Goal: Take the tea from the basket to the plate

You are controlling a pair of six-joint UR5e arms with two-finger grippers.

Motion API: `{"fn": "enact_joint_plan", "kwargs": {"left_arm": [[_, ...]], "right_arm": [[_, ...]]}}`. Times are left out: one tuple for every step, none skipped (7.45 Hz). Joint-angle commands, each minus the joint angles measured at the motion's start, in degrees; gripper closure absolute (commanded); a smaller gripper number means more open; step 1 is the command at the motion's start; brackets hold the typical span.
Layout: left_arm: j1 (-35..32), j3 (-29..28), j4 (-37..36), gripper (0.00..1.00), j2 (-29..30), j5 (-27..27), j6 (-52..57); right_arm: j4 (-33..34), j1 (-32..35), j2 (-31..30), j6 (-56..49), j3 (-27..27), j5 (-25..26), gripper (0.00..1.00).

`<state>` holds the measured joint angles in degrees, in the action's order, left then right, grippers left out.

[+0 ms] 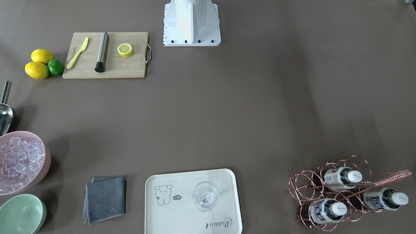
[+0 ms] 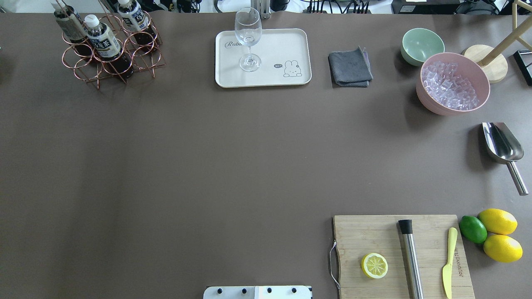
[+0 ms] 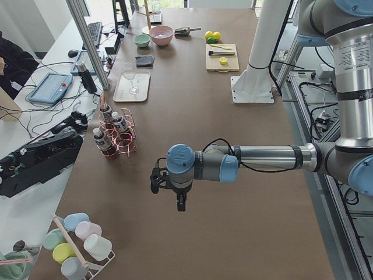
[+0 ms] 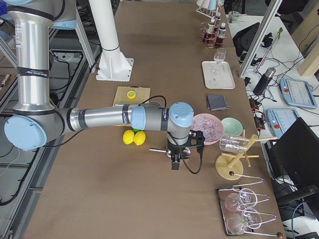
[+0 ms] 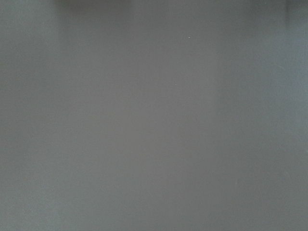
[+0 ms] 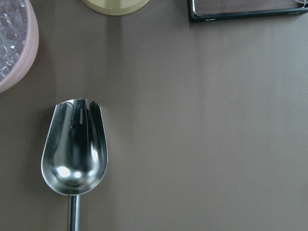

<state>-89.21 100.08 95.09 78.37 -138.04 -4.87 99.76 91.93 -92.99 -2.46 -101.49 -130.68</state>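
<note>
Not yet begun: three small brown-liquid plastic tea bottles (image 2: 102, 39) stand in the rose-gold wire basket (image 2: 143, 62) at the worktop's far-left corner. The cream rectangular plate (image 2: 278, 45) lies nearby along the far edge. The left gripper (image 3: 181, 203) must reach a bottle. I cannot tell the jaw state of it or the right gripper (image 4: 174, 162).

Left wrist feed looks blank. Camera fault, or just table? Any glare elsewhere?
Left wrist: only plain table, featureless, so focus can't be judged. Right wrist: sharp, bright highlights on the scoop. Front-facing: robot base washed out white. Overhead: even light, soft shadows.
</note>
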Motion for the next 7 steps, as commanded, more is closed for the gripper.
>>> {"fn": "enact_joint_plan", "kwargs": {"left_arm": [[-0.3,4.2,0.0,0.03,0.2,0.1,1.8],[-0.2,4.4,-0.1,0.03,2.6,0.4,7.5],[0.0,4.4,-0.1,0.03,5.0,0.4,13.5],[0.5,4.3,-0.2,0.03,8.4,0.3,18.6],[2.4,3.7,-2.7,0.03,12.7,0.2,22.5],[2.9,2.6,-8.1,0.03,21.2,0.1,32.0],[3.1,2.3,-15.0,0.03,27.7,0.5,43.2]], "right_arm": [[0.0,0.0,-0.1,0.0,0.0,0.0,0.0],[0.0,0.0,-0.1,0.0,0.0,0.0,0.0],[0.0,0.0,-0.1,0.0,0.0,0.0,0.0],[0.0,0.0,-0.1,0.0,0.0,0.0,0.0],[0.0,0.0,-0.1,0.0,0.0,0.0,0.0],[0.0,0.0,-0.2,0.0,0.0,0.0,0.0],[0.0,0.0,-0.2,0.0,0.1,0.0,0.0]]}}
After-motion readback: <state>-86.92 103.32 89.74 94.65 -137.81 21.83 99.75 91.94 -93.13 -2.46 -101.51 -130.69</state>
